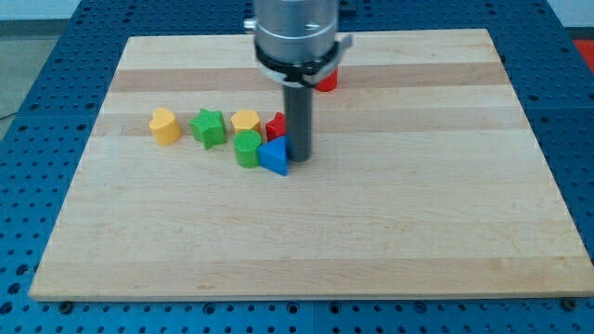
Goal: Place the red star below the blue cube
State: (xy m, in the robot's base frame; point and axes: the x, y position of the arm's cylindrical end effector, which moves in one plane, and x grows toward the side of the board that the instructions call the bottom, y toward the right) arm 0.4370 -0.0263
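Pale wooden surface (371, 232) filled most of the camera view, ringed by blue perforated flooring. Carried no containers. Lay bare across the whole bottom half and toward the view's right. Held a cluster at centre-left: yellow block (165, 125), green star (209, 127), second yellow block (246, 121), green cylinder (248, 148), blue block (275, 154) of wedge-like look. Red star (276, 124) sat just above the blue block, partly hidden by the rod; orientation could not be told. Another red block (327, 82) peeked out behind the arm, near the top edge. Had no jaws; my tip (299, 156) stood just right of the blue block.
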